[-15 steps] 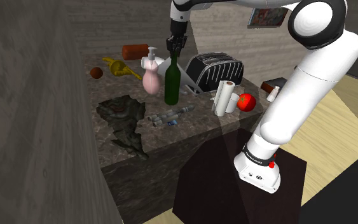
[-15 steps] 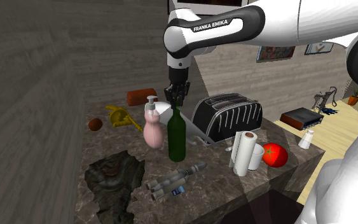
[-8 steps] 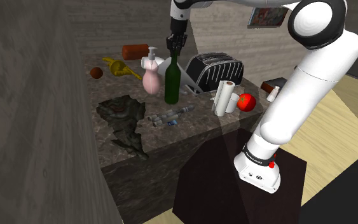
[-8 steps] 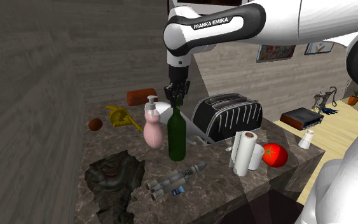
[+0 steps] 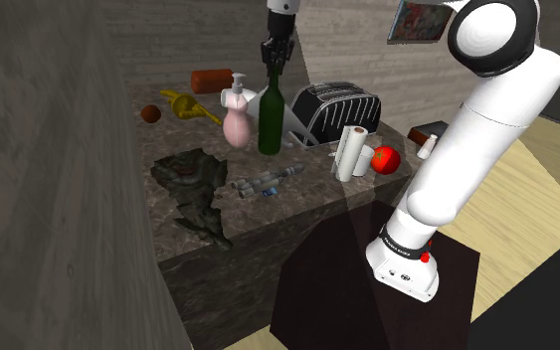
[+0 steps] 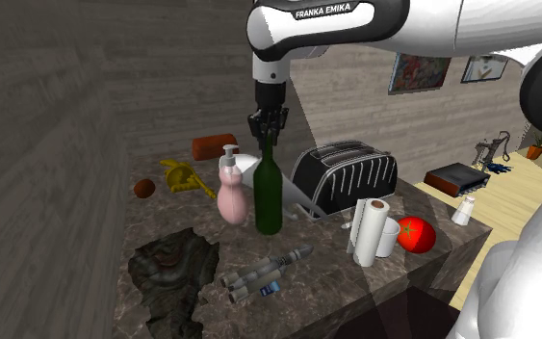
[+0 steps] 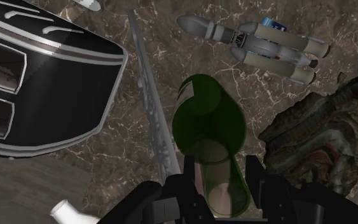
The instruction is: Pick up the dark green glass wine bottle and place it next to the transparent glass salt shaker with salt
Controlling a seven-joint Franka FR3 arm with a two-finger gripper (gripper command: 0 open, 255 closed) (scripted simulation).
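A dark marbled stone desk (image 5: pixel 268 214) stood in a corner of grey plank walls. On it the dark green wine bottle (image 6: pixel 268 197) was upright, its long axis vertical, with the mouth up and the base toward the desk. I could not tell whether the base touched the stone. The black jaws came down from above and were clenched on the thin neck of the bottle, one finger on each side, as the wrist view showed.

Just beside the bottle, on the second exterior view's left, stood a pink soap dispenser (image 6: pixel 230 197), and on its right a black toaster (image 6: pixel 348 176). Nearer the front edge lay a grey rocket-shaped thing (image 6: pixel 264 273). Farther right were a white paper roll (image 6: pixel 367 231) and a red tomato (image 6: pixel 416 234). At the desk's corner stood the small salt shaker (image 6: pixel 464 211), well apart from the bottle.
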